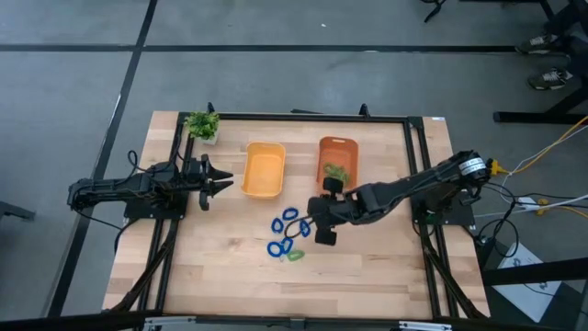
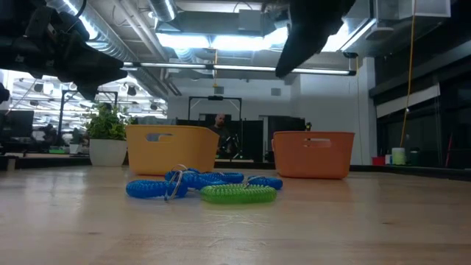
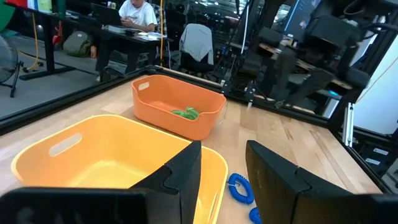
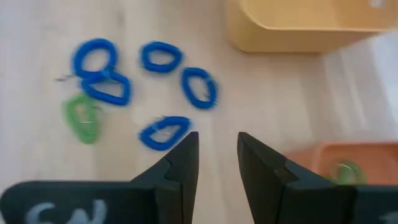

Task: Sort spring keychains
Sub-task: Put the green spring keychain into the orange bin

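Keychains lie in a loose cluster on my wooden desk (image 1: 386, 276), in front of the two bins and nearer my right arm than my left. Starting with the big things: the yellow bin (image 1: 264, 170) sits toward my left side and looks bare inside from my left wrist view. The orange bin (image 1: 337, 158) stands just beside it, apart from it, with several green keychains (image 1: 336, 172) on its floor. A small potted plant (image 1: 202, 126) stands at the far left corner of the desk.

My left arm waits beside the yellow bin, its left pincer (image 1: 224, 182) pointing at the bin's side, fingers apart and grasping nothing. My right arm reaches in from the right, and my right pincer (image 1: 323, 214) hangs above the desk just in front of the orange bin, by the edge of the cluster. Its fingers stand a little apart with nothing between them; bare wood shows in the gap.

Down at the small things: five blue keychains (image 1: 290, 216) lie on the desk, two of them touching each other. One green one (image 4: 83, 118) lies at the cluster's near edge, just beside a blue loop. All lie flat and clear of both bins.
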